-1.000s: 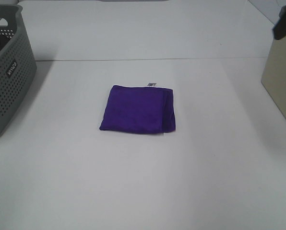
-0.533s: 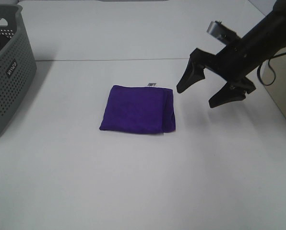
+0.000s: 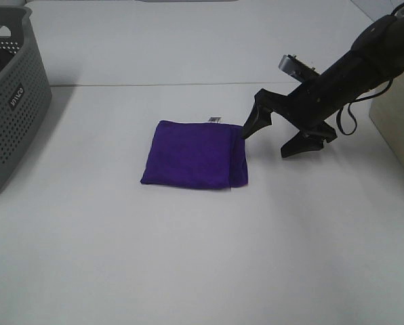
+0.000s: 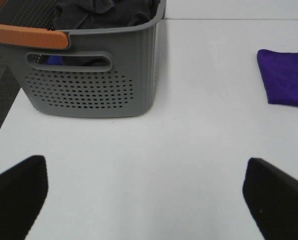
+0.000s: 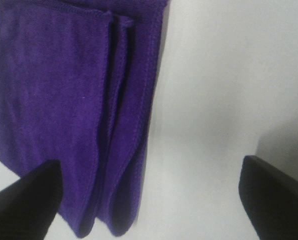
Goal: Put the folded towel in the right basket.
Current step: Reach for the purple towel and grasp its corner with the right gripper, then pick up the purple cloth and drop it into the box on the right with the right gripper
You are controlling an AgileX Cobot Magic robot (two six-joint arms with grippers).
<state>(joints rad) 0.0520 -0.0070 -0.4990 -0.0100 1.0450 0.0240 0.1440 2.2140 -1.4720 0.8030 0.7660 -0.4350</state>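
A white table top (image 3: 188, 257) fills the exterior high view, and a thin seam is seen running across it near the back. A folded purple cloth towel (image 3: 194, 154) lies flat near the middle of the table. A grey perforated plastic basket (image 3: 12, 101) stands at the left edge, and part of a beige flat-walled container (image 3: 395, 128) is seen at the right edge. The black right gripper (image 3: 266, 142) is held low just beside the towel's right side, its jaws spread wide.

In the left wrist view, dark clothes (image 4: 104, 12) are seen inside the grey basket (image 4: 89, 75), which carries an orange handle (image 4: 29, 35). The towel (image 4: 284, 77) lies well apart from it. The left gripper (image 4: 146, 200) is spread wide above bare table.

In the right wrist view, the towel's layered edges (image 5: 64, 115) are shown, with one finger (image 5: 24, 200) in front of the cloth and the other over white table.
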